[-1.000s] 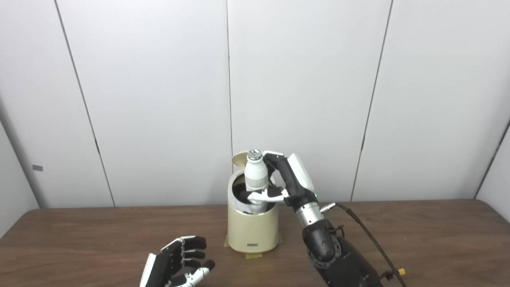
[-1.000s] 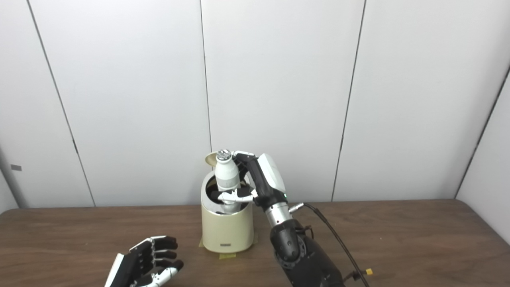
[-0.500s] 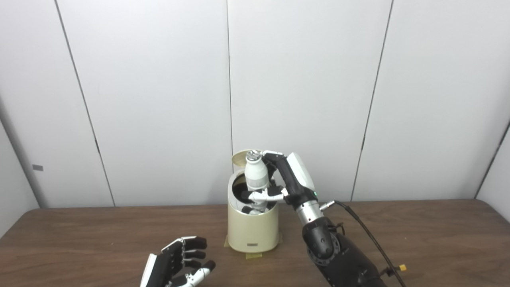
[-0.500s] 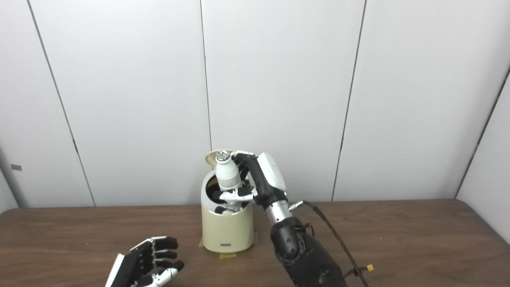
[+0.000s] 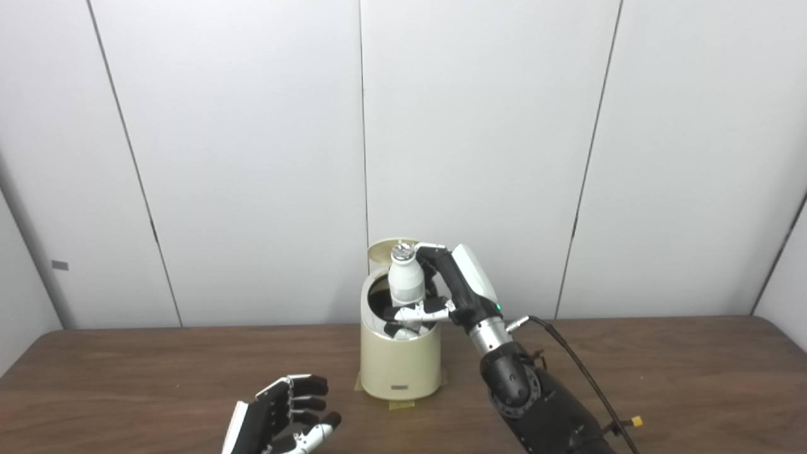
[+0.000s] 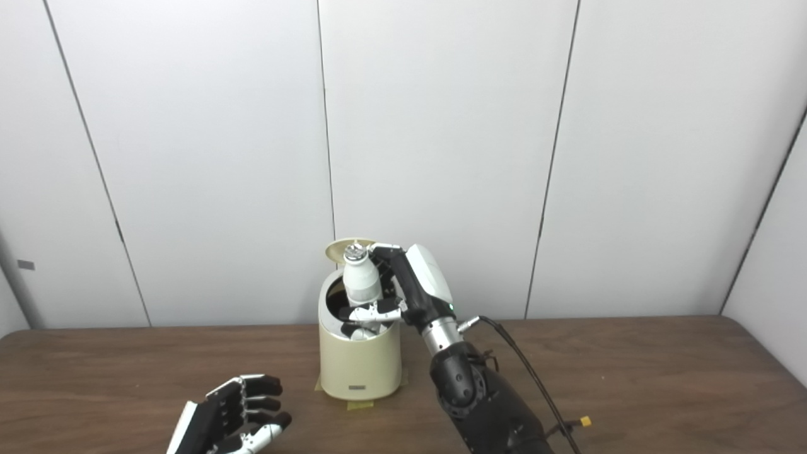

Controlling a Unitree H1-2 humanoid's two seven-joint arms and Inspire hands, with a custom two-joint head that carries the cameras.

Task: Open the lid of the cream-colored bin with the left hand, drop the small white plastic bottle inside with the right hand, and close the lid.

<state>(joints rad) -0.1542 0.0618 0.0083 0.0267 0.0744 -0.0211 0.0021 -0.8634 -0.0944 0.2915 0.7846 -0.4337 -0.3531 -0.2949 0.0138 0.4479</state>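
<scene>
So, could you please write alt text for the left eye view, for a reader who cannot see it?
The right hand holds a small white bottle upright, partly lowered into an open cream bin on a brown table. The lid stands raised behind, and the left hand rests open near the front edge.

bottle (image 5: 406, 281) in right hand (image 5: 455, 285) — smooth white plastic, crinkled silvery foil cap | bin (image 5: 399, 362) beneath that hand — cream, satin-smooth shell, dark inside | table (image 5: 662, 372) — matt brown wood grain | left hand (image 5: 277, 421) — glossy black fingers, white plastic back | wall panels (image 5: 239, 157) behind — matt white
</scene>
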